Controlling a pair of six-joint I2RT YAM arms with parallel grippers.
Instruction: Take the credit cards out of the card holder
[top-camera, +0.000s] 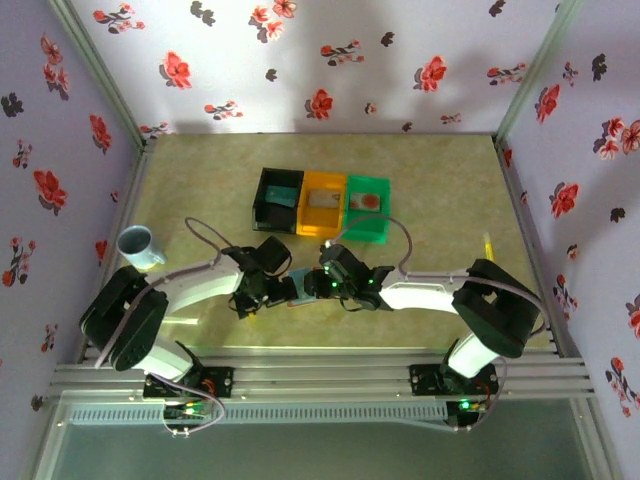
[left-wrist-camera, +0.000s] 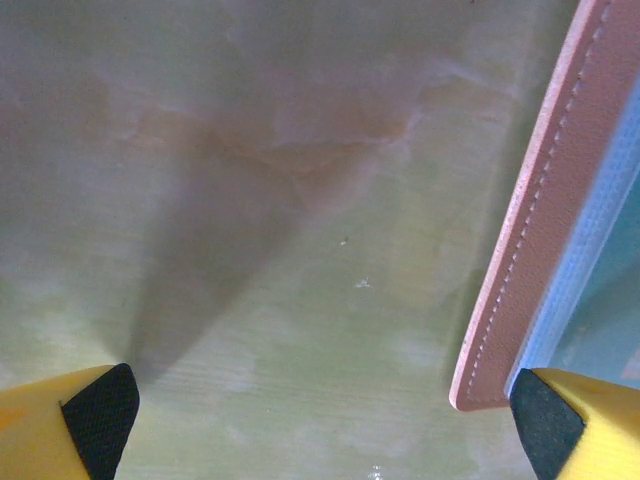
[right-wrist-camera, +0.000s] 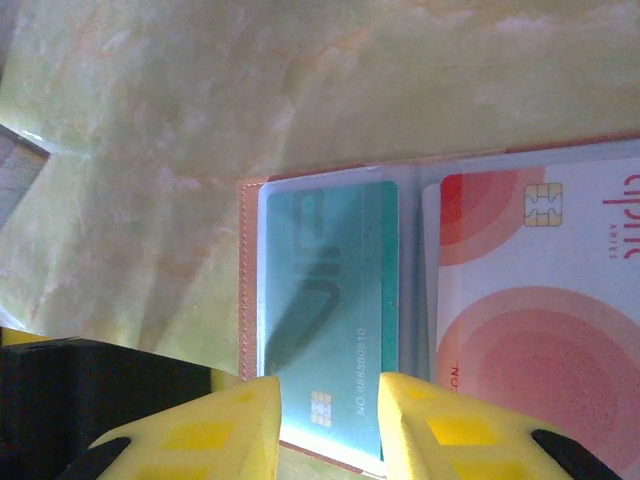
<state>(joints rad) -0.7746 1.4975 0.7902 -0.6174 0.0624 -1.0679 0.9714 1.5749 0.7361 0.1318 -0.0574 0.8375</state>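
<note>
Card holder (right-wrist-camera: 248, 300) lay open below right gripper (right-wrist-camera: 330, 395), pocketed teal card (right-wrist-camera: 330, 270) showing through the finger gap. Jaws stood narrowly apart, nothing pinched. Left gripper (left-wrist-camera: 320, 420) gaped wide, holder edge beside one pad.

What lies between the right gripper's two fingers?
In the right wrist view, the chip end of the teal-green card shows between the parted fingers of the right gripper. The card lies in the open card holder.
</note>
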